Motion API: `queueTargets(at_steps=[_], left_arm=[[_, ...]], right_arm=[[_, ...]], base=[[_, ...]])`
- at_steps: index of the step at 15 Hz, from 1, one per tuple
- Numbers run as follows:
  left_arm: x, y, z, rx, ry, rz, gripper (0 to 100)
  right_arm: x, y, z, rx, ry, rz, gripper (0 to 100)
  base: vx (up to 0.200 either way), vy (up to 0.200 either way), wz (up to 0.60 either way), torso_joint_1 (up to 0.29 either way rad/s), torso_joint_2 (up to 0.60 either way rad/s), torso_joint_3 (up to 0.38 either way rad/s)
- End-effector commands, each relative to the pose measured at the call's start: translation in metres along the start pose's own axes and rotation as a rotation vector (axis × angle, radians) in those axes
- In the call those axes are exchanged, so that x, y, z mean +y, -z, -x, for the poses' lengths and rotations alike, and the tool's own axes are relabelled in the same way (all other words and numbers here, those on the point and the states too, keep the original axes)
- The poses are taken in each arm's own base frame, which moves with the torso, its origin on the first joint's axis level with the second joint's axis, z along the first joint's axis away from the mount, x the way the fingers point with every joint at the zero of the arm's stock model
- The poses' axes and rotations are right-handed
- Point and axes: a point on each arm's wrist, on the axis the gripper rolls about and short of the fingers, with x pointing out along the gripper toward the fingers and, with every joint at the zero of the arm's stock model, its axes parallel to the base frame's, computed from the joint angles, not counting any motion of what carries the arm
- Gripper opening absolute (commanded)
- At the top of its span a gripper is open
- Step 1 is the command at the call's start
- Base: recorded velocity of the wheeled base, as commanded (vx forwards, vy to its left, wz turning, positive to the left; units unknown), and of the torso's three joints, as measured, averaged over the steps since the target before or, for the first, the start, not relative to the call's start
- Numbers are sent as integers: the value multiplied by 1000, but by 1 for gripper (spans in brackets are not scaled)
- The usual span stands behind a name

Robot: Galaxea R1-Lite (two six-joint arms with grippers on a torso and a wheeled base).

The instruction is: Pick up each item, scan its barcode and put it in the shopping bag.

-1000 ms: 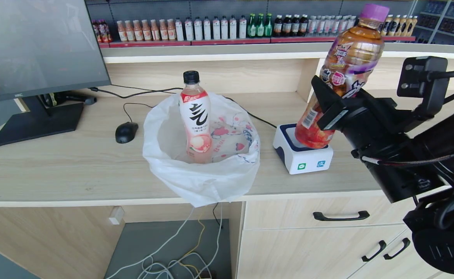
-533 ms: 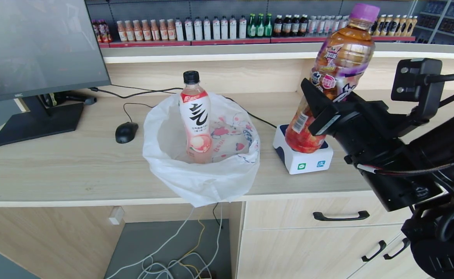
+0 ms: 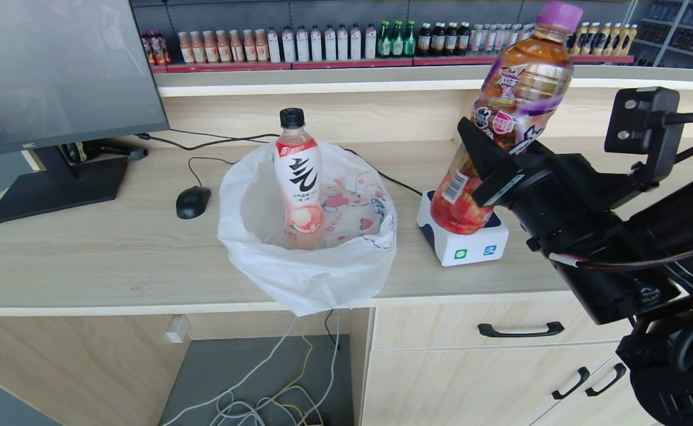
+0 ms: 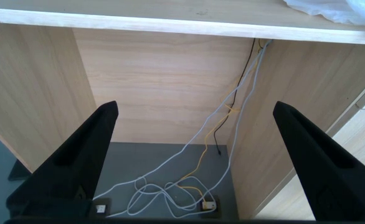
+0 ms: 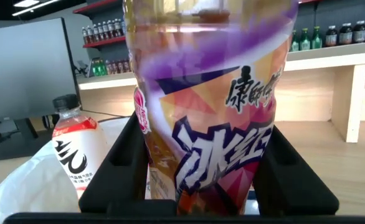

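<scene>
My right gripper (image 3: 494, 171) is shut on a purple-capped tea bottle (image 3: 503, 112), tilted, with its base just above the white barcode scanner (image 3: 462, 239) on the counter. In the right wrist view the tea bottle (image 5: 213, 106) stands between the black fingers (image 5: 117, 165). A pink peach drink bottle (image 3: 297, 177) with a black cap stands upright inside the white shopping bag (image 3: 308, 260), left of the scanner; that pink bottle (image 5: 76, 152) also shows in the right wrist view. My left gripper (image 4: 192, 165) hangs open above the level of the counter edge, facing the cables on the floor.
A monitor (image 3: 57, 71) on its stand and a black mouse (image 3: 193, 202) sit on the counter's left part. Cables (image 3: 252, 402) trail on the floor under the bag. Drawers with black handles (image 3: 521, 329) lie under the scanner. Shelves of bottles (image 3: 352, 41) line the back.
My right gripper carried the tea bottle leftward, so its base shifted from the scanner's right side toward its left edge. The bag and pink bottle stayed put.
</scene>
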Motion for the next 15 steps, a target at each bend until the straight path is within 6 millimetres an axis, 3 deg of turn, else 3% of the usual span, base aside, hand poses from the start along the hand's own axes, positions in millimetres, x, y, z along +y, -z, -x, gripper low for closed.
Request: queueTargets(at_steps=[1,5,15], left_arm=[[0,0,0,-1,0,1,100],[0,0,0,-1,0,3,100],[0,0,0,-1,0,1,100]], right_arm=[[-1,0,-1,-3,4,-8,0],[-4,-2,-2,-12,14,-13,0],[-8,-2,-5,-18,29,-8,0]], base=[[0,0,0,0,0,0],[0,0,0,0,0,0],[0,180,0,0,2,2]])
